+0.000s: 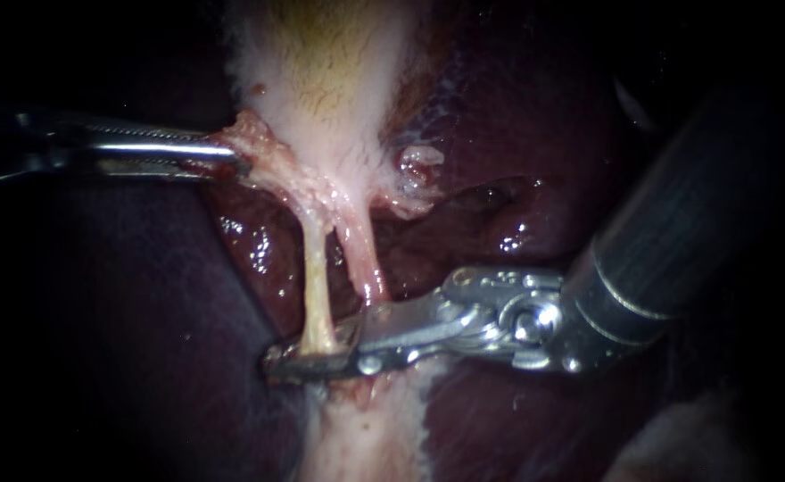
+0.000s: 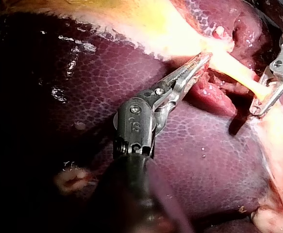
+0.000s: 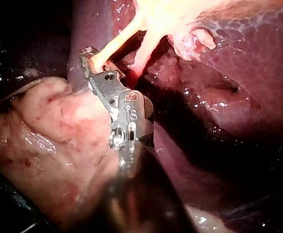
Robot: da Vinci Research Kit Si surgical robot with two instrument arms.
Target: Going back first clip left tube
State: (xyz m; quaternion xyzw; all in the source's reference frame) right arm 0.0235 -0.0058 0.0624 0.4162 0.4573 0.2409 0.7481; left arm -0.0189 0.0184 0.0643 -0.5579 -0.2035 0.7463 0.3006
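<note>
Liver (image 1: 517, 178), left instrument (image 1: 232, 159) gripping gallbladder (image 1: 321, 71), tubes (image 1: 317, 277) beside

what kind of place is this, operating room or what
Probably a surgical bench, seen close up: the left instrument and right instrument, both slender metal, work on a dark liver and a pale left tube. The room itself is out of view.

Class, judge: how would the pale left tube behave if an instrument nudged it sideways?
Probably floppy: the left tube is a thin strand, taut only while stretched from the gallbladder. The wet liver beside it suggests slipperiness. Being so thin, it may tear easily.
</note>
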